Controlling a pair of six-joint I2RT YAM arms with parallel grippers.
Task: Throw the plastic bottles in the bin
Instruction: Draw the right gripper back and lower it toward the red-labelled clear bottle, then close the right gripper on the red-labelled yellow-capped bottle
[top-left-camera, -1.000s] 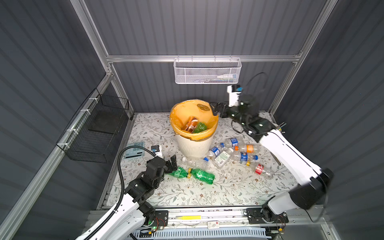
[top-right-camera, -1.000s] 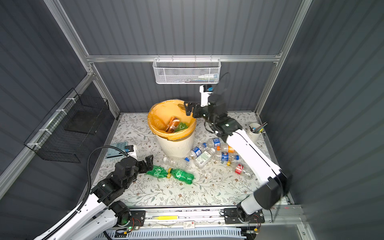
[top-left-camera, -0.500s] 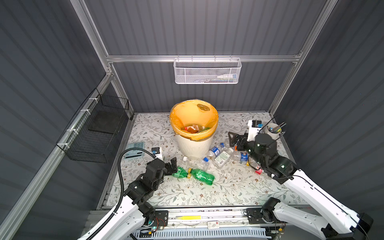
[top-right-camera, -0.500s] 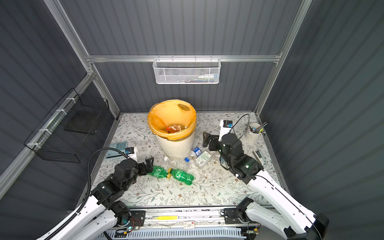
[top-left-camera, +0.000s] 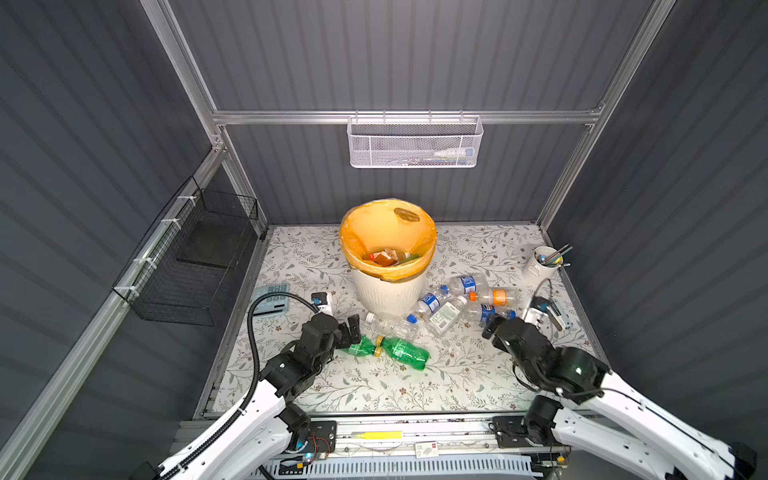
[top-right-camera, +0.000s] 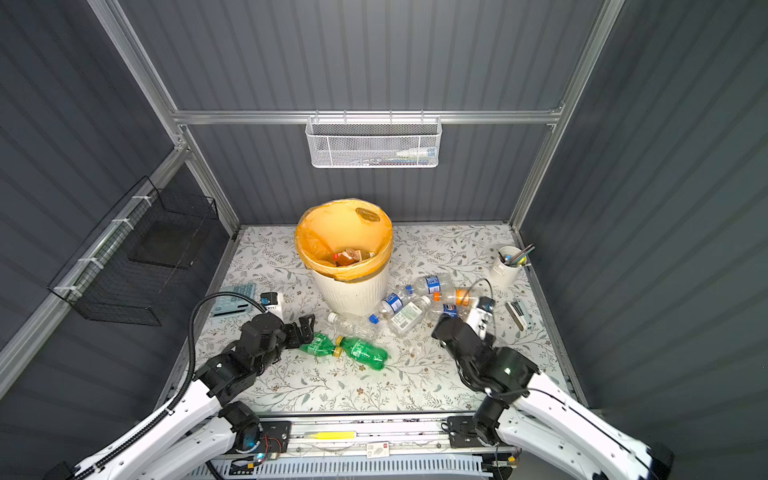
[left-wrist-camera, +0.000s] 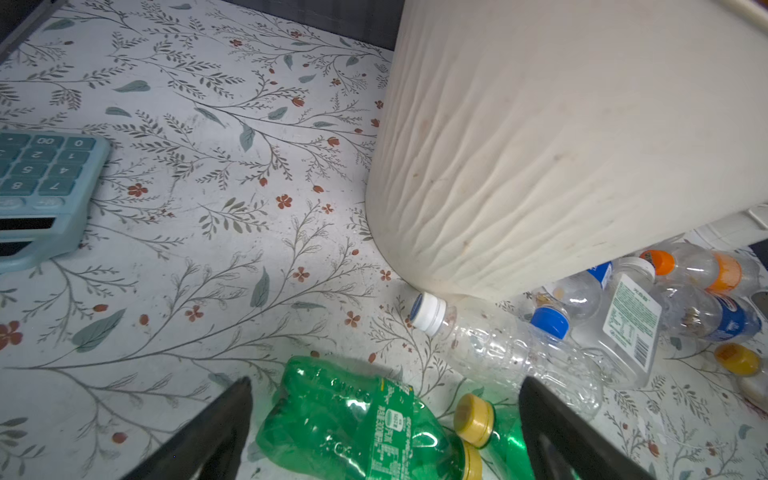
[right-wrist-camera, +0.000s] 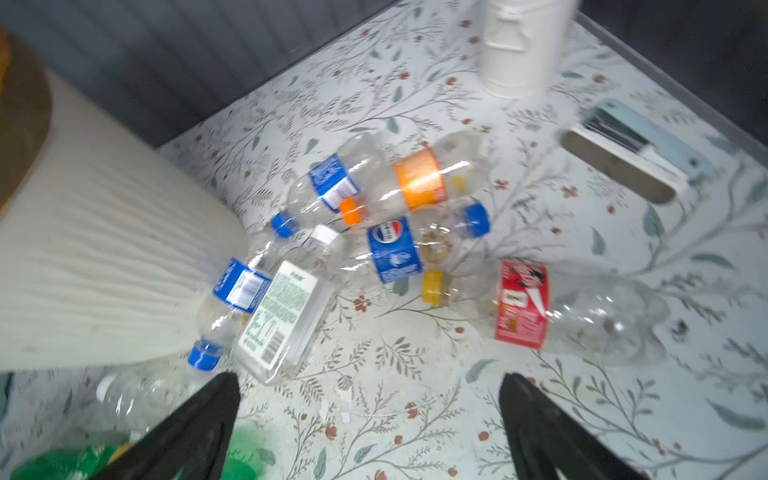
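As its spread, empty fingers (left-wrist-camera: 216, 432) are flanking the green bottle (left-wrist-camera: 353, 419) lying just near of the bin (top-left-camera: 388, 291), the left gripper (left-wrist-camera: 384, 386) is lining up a grasp; the right gripper (right-wrist-camera: 370, 380), equally wide, is seemingly aiming at clear bottles (right-wrist-camera: 390, 249) heaped right of the bin.

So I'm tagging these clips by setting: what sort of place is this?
Probably a robot test cell, not a real room: ribbed grey walls on an aluminium frame, a floral-covered table, and a lined bin beside scattered plastic bottles.
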